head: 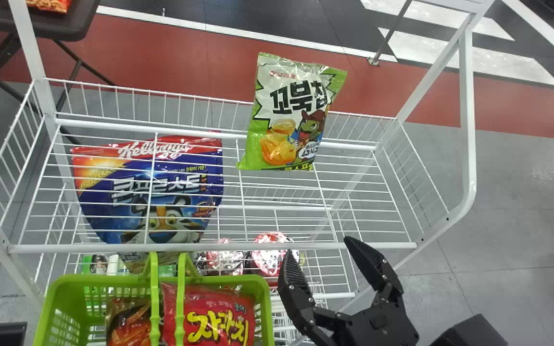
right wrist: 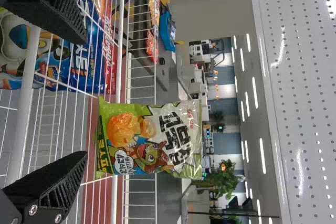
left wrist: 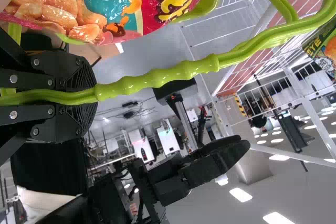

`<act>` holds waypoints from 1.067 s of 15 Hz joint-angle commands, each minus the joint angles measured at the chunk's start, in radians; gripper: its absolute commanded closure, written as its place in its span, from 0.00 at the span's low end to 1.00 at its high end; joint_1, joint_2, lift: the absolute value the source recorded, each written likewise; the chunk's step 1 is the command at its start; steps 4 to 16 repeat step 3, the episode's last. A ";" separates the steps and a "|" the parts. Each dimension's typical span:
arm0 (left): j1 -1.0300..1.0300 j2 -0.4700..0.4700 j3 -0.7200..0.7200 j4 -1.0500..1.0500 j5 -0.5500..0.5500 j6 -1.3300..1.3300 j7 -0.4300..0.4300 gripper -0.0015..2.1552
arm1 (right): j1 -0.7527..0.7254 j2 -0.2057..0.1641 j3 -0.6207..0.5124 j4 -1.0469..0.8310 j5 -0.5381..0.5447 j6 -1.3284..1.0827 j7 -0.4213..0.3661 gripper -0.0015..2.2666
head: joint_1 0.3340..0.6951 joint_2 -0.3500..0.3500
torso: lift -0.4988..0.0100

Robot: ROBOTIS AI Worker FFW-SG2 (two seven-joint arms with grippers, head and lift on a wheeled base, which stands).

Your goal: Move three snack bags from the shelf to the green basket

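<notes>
So the green snack bag [head: 296,113] is standing on the upper wire tier of the shelf [head: 209,247], by the back rail, beyond the green basket [head: 53,307] and off to its right. Right gripper [head: 317,246] is just to the right of the basket, fingers spread wide, nothing between them. Left gripper [left wrist: 88,96] is pinching the basket's handle [left wrist: 168,78]. Inside the basket: a red snack bag [head: 219,312] plus another snack bag [head: 130,327]. A blue cereal bag [head: 161,187] is straight beyond it, seen through the wires.
</notes>
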 commanded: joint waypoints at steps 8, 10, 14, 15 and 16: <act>0.000 0.000 0.000 -0.001 0.002 0.000 0.000 0.99 | -0.003 0.000 0.003 0.004 0.005 -0.010 -0.002 0.02 | 1.00 0.00 | 0.89; 0.000 0.000 0.000 -0.001 0.002 0.000 0.000 0.99 | -0.003 0.000 0.003 0.004 0.005 -0.010 -0.002 0.02 | 1.00 0.00 | 0.89; 0.000 0.000 0.000 -0.001 0.002 0.000 0.000 0.99 | -0.003 0.000 0.003 0.004 0.005 -0.010 -0.002 0.02 | 1.00 0.00 | 0.89; 0.000 0.000 0.000 -0.001 0.002 0.000 0.000 0.99 | -0.003 0.000 0.003 0.004 0.005 -0.010 -0.002 0.02 | 1.00 0.00 | 0.89; 0.000 0.000 0.000 -0.001 0.002 0.000 0.000 0.99 | -0.003 0.000 0.003 0.004 0.005 -0.010 -0.002 0.02 | 1.00 0.00 | 0.89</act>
